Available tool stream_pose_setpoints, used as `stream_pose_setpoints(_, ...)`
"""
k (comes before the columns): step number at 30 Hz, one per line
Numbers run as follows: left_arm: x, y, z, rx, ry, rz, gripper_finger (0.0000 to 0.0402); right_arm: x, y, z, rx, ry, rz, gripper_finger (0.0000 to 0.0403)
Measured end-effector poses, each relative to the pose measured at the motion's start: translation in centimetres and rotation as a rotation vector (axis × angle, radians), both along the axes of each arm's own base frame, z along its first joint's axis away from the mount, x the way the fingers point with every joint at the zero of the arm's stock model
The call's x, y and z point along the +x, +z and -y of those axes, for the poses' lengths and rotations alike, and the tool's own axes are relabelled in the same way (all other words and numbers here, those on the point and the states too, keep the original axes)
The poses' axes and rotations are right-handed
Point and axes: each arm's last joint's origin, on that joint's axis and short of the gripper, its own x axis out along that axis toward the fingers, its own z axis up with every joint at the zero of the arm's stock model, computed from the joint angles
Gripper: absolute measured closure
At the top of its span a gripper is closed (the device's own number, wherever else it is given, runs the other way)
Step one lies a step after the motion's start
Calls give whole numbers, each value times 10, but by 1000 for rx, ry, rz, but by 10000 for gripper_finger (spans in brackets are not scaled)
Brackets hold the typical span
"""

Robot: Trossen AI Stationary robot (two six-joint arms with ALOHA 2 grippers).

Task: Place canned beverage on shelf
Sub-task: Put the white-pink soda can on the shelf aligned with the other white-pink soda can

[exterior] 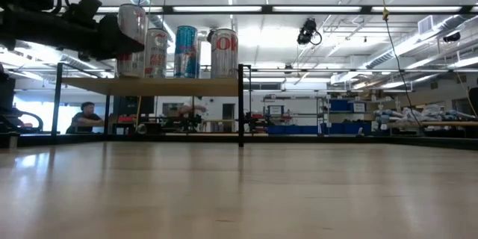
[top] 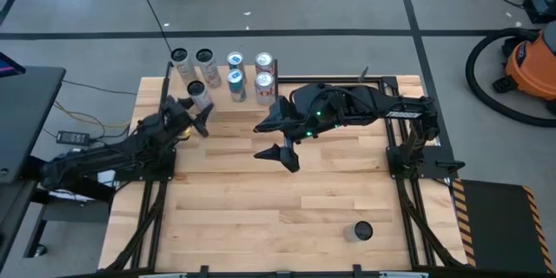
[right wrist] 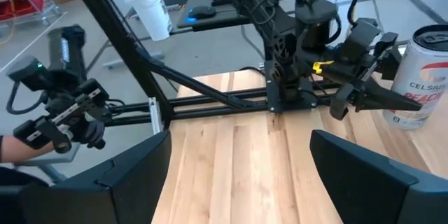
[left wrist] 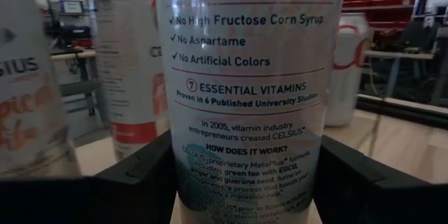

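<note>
Pale-wood table: your planked top fills most of the high view, with both dark arms reaching in over it from the sides.
Shelf: you see the pale panel raised on thin black rods at the table's far left corner; in the low view it stands well above the tabletop.
Right arm: you have it stretched across the middle of the table, clear of the shelf.
Right pincer: your fingers stand wide apart with nothing between them, hanging over bare wood.
Left arm: yours comes in from the left edge and ends at the shelf's near side.
Left pincer: you are clamped around the held can, one dark finger on each flank.
Held can: upright, white with printed text, at the shelf's near-left edge; whether its base touches the panel, you cannot tell.
Shelved cans: you have six more standing upright on the panel, in two rows beyond the held one.
Lone can: you also have one upright on the table near the front right, well apart from everything else.
</note>
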Motion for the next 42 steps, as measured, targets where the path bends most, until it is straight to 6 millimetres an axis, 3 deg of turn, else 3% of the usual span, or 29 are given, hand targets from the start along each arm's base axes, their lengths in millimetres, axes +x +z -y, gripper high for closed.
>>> stream_pose_setpoints(26, -2, 0, -28, -42, 125, 67, 144, 1, 0, 3, -35, -6, 5, 53)
stream_pose_setpoints(34, 0, -2, -28, -54, 110, 49, 93, 1, -1, 3, -35, -6, 4, 53)
stream_pose_setpoints(42, 1, 11, -28, -10, 95, 123, 85, 1, -1, 3, -35, -6, 4, 53)
